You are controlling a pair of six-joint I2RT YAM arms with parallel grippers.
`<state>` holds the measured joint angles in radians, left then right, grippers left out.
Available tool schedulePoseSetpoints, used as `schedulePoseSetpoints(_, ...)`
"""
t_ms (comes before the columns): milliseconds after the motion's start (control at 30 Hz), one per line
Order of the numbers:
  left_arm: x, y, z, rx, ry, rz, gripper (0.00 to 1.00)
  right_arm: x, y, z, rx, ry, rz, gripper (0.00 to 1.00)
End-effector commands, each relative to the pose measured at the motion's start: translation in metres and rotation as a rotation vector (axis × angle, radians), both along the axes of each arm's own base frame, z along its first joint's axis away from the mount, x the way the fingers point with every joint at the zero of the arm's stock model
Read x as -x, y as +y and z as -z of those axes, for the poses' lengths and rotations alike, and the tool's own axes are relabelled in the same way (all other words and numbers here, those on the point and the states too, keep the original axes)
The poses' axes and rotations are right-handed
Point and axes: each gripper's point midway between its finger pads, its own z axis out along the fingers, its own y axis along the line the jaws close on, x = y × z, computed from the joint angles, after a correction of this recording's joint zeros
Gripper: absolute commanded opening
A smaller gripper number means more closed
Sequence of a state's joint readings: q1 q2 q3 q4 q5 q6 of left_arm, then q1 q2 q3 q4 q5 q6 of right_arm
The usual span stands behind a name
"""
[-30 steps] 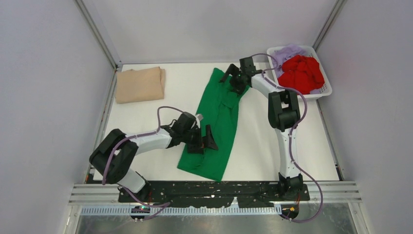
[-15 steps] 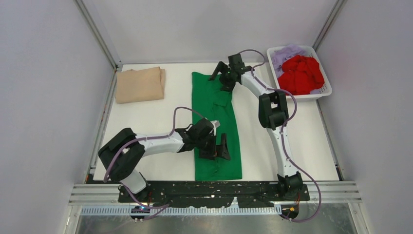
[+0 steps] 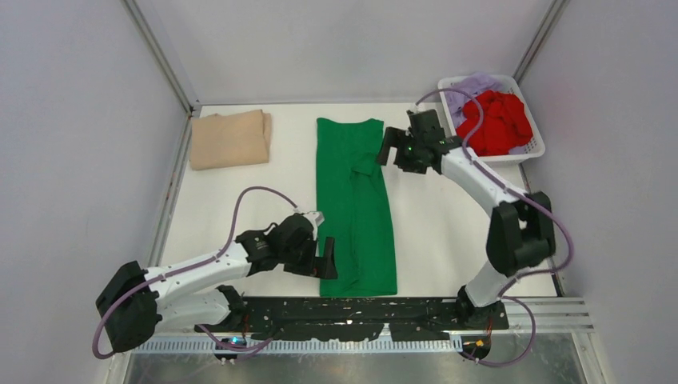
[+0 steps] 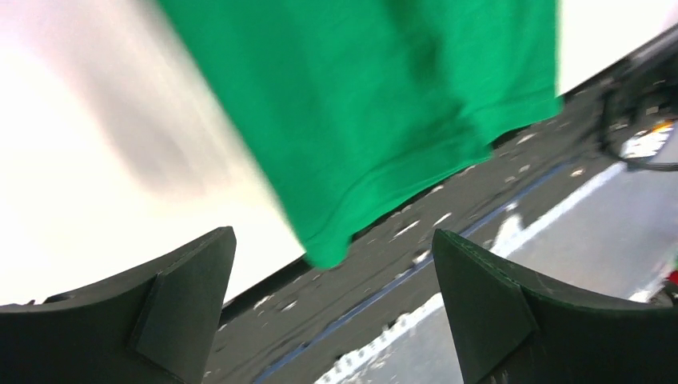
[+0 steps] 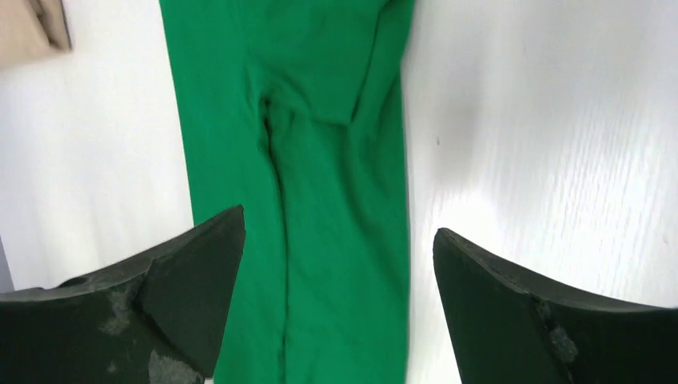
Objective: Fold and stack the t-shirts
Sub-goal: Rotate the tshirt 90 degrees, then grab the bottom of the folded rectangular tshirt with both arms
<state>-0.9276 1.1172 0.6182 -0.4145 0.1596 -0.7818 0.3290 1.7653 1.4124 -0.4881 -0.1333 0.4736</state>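
The green t-shirt (image 3: 355, 208) lies flat as a long narrow strip down the middle of the table, also in the left wrist view (image 4: 376, 96) and the right wrist view (image 5: 320, 160). A folded tan t-shirt (image 3: 229, 138) lies at the back left; its corner shows in the right wrist view (image 5: 32, 28). The red t-shirt (image 3: 496, 120) and the lavender t-shirt (image 3: 473, 84) are heaped in the basket. My left gripper (image 3: 328, 260) is open and empty beside the strip's near left corner. My right gripper (image 3: 386, 150) is open and empty at the strip's far right edge.
The white slotted basket (image 3: 534, 142) stands at the back right corner. The black base rail (image 3: 352, 310) runs along the near edge, just below the green shirt's hem. Grey walls and metal posts close in the table on three sides.
Both grippers have let go of the green shirt. My left arm drew back to the near left. My right arm moved right and toward me. The shirt lies straight.
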Motion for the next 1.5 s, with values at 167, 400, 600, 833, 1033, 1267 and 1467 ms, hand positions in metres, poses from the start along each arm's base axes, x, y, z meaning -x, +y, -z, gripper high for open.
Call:
schedulePoseSetpoints(167,0.024,0.023,0.034,-0.047,0.093,-0.037,0.78,0.169,-0.021,0.054,0.053,0.047,-0.075,0.98)
schedulePoseSetpoints(400,0.036,0.015,0.045,-0.032,0.148,0.002,0.58,0.244,-0.010,0.067,-0.036,0.114,-0.171,0.97)
schedulePoseSetpoints(600,0.046,0.006,0.054,-0.017,0.189,0.020,0.49,0.291,-0.008,0.071,-0.082,0.196,-0.261,0.91)
schedulePoseSetpoints(833,0.042,0.012,0.060,-0.056,0.179,-0.012,0.22,0.338,-0.004,0.082,-0.102,0.337,-0.375,0.81)
schedulePoseSetpoints(1033,0.043,0.017,0.057,-0.068,0.180,-0.025,0.00,0.349,-0.001,0.100,-0.121,0.399,-0.360,0.66)
schedulePoseSetpoints(1267,0.045,0.021,0.055,-0.060,0.177,-0.038,0.00,0.352,0.014,0.109,-0.187,0.437,-0.344,0.53)
schedulePoseSetpoints(1467,0.043,0.024,0.053,-0.063,0.162,-0.052,0.00,0.355,0.013,0.118,-0.186,0.465,-0.332,0.08)
